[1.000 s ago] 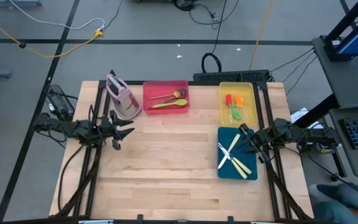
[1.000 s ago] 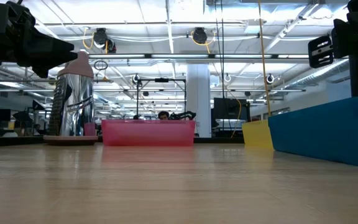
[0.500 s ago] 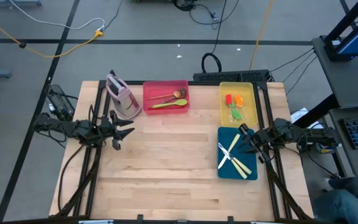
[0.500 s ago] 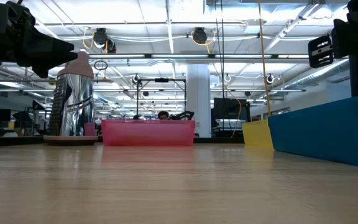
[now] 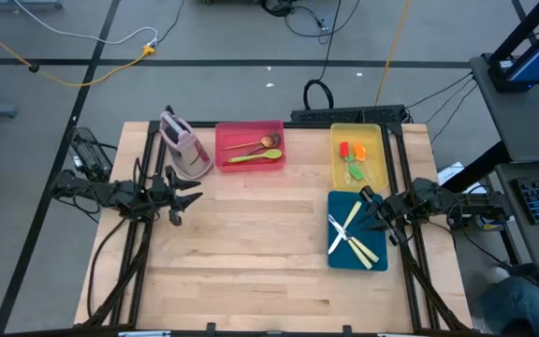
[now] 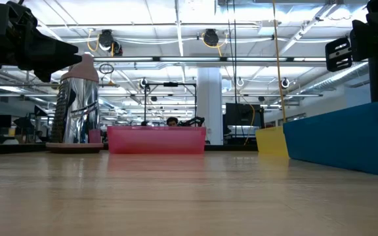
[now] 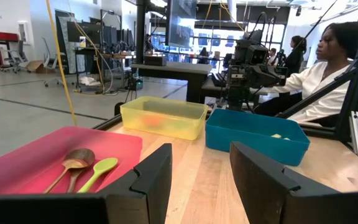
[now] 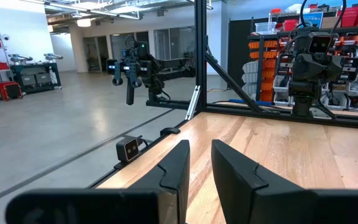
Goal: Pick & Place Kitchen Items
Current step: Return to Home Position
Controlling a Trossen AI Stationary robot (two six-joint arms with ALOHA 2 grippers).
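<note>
Left pincer (image 7: 201,163) fingers wide apart, right pincer (image 8: 200,155) narrowly parted, high view shows knives (image 5: 349,234), spatulas (image 5: 345,150), spoons (image 5: 255,156), low view trays but none of these

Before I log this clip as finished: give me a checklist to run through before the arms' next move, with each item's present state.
1. Left arm jaws empty: ok, open with nothing between them.
2. Right arm jaws empty: ok, open with nothing between them.
3. Jaws clear of the trays: left ok, at the left edge of the table; right not ok, hanging over the right rim of the blue tray.
4. Spoons in red tray: ok.
5. Spatulas in yellow tray: ok.
6. Knives in blue tray: ok.
</note>
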